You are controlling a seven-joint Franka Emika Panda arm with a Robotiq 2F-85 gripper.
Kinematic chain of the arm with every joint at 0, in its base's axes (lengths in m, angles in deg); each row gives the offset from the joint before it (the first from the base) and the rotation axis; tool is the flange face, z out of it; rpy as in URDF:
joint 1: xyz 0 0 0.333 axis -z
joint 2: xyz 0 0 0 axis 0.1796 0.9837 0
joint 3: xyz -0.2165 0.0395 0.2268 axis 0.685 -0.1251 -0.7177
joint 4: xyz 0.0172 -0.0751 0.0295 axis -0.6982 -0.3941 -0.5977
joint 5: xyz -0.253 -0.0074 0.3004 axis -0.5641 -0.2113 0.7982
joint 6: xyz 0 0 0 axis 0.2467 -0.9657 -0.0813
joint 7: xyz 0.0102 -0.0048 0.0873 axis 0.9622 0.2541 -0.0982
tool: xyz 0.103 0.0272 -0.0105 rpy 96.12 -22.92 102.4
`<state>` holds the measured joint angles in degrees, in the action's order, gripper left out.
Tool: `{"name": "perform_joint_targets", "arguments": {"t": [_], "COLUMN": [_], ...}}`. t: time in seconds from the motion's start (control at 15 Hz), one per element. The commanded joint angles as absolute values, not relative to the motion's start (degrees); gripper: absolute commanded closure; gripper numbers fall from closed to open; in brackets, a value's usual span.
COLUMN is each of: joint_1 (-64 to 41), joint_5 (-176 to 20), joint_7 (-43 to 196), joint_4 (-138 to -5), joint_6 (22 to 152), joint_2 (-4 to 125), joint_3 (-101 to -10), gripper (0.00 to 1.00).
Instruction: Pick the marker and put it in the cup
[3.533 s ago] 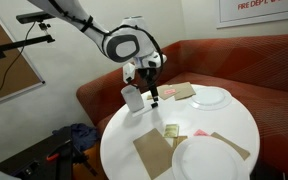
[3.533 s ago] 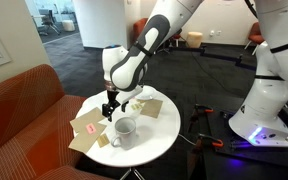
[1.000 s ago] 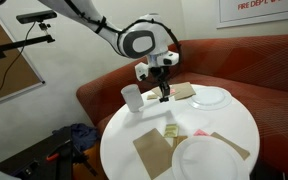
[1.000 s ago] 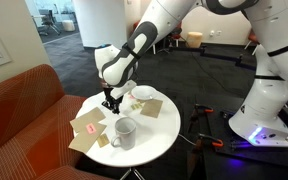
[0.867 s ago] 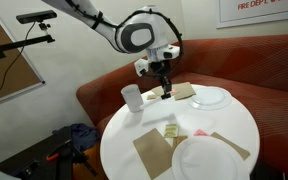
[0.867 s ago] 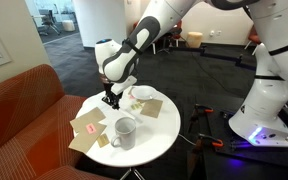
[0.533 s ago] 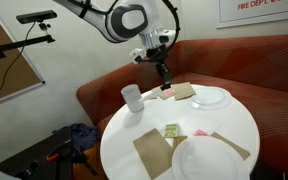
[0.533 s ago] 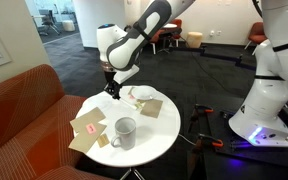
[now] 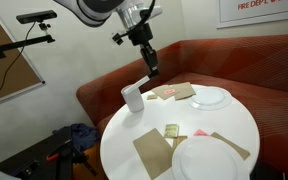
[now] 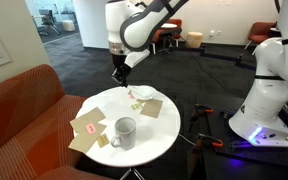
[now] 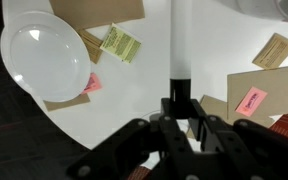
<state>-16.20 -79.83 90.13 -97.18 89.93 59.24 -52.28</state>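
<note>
Exterior views. In an exterior view, the gripper (image 9: 145,46) hangs high above the far edge of the round white table (image 9: 144,120). Its fingers are closed on the marker (image 9: 151,62), a slim pale stick pointing down at a slant below them. The marker is in the air, clear of the table and of everything on it. The cup (image 9: 133,98) stands upright near the table edge, below the marker and a little to the side, not touching it. Two white plates (image 9: 210,97) and (image 9: 201,158) lie on the table, along with a tan paper piece (image 9: 154,152).

In an exterior view from the opposite side, the gripper (image 10: 121,68) again sits well above the table (image 10: 154,135). The marker (image 10: 116,79) shows as a short dark tip below the fingers. The cup (image 10: 124,131) stands on the near part of the table, well apart from the gripper.

Wrist view. The gripper (image 11: 175,108) enters from the bottom. Both fingers are pressed against the dark end of the marker (image 11: 174,60), with no gap visible. The marker's pale shaft runs straight up the frame. Below it lie the table (image 11: 144,90), a plate (image 11: 46,55), a yellow-green packet (image 11: 121,43) and a pink packet (image 11: 250,99). I cannot identify the cup with certainty in this view.
</note>
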Motion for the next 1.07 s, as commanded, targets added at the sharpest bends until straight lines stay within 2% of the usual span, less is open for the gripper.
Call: {"name": "perform_joint_targets", "arguments": {"t": [0.0,0.27,0.33,0.4,0.8,0.87,1.0], "joint_1": [-15.5,-14.6,-14.1,-13.9,-13.6,-13.6,-13.1], "joint_5": [-82.9,-84.6,-83.3,-83.3,-83.3,-83.3,-81.4], "joint_7": [90.5,90.6,90.2,90.2,90.2,90.2,85.4], "joint_4": [-103.4,-104.6,-102.2,-102.4,-102.4,-102.4,-102.3], "joint_6": [85.0,79.0,81.2,80.7,80.8,80.8,84.3], "joint_2": [49.5,43.8,47.9,46.9,48.1,48.1,48.8], "joint_3": [-53.4,-54.9,-55.2,-55.5,-55.7,-55.7,-55.9], "gripper": [0.95,0.95,0.95,0.78,0.78,0.95,0.95]}}
